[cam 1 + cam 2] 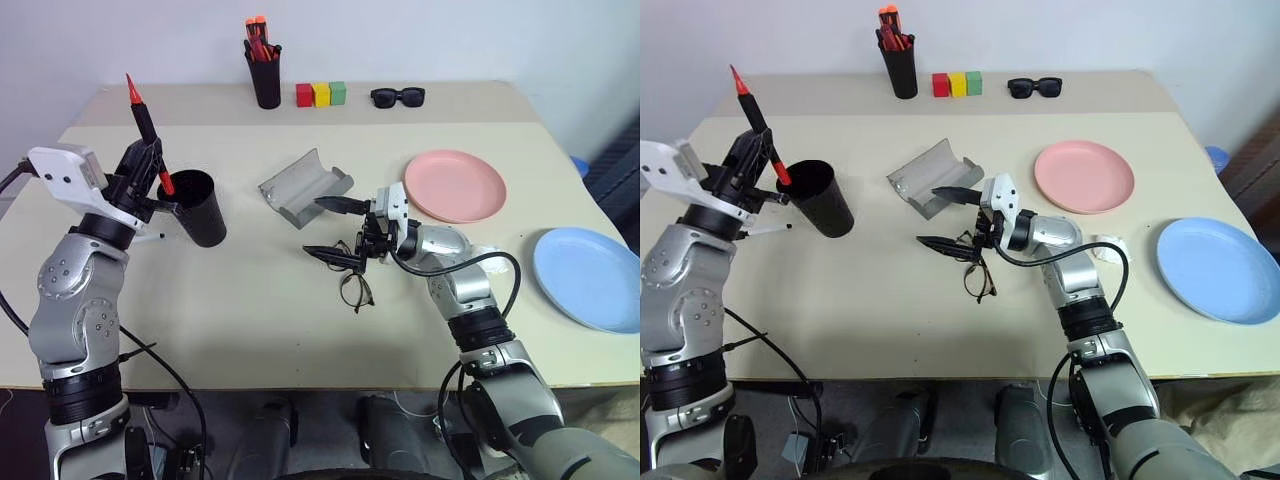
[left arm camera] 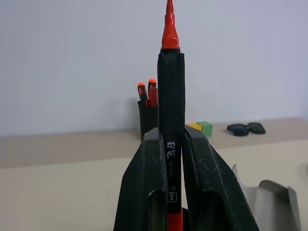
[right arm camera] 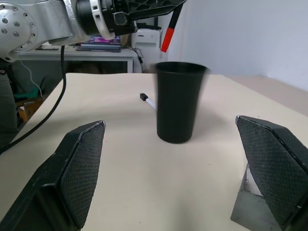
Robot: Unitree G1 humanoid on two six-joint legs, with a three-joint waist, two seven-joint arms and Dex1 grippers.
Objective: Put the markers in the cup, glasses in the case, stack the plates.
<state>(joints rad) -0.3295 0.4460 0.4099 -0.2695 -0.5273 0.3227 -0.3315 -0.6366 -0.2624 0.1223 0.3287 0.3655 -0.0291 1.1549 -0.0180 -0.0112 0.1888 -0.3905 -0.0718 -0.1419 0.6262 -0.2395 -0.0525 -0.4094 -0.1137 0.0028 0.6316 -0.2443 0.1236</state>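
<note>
My left gripper (image 1: 148,162) is shut on the black-and-red marker (image 1: 143,120), whose red tip points up and whose lower end hangs at the rim of the black cup (image 1: 197,207). The white marker (image 1: 150,237) lies on the table just left of the cup. Near mid-table my right gripper (image 1: 334,228) is open and points left, just above the wire-framed glasses (image 1: 356,287), which lie on the table. The grey case (image 1: 303,185) lies open behind it. The pink plate (image 1: 455,186) and the blue plate (image 1: 590,277) lie apart at the right.
Along the back edge stand a black pen holder (image 1: 265,78) with orange-red pens, three coloured blocks (image 1: 320,94) and black sunglasses (image 1: 398,96). A small white crumpled thing (image 1: 1108,247) lies by my right forearm. The blue plate is close to the table's right edge.
</note>
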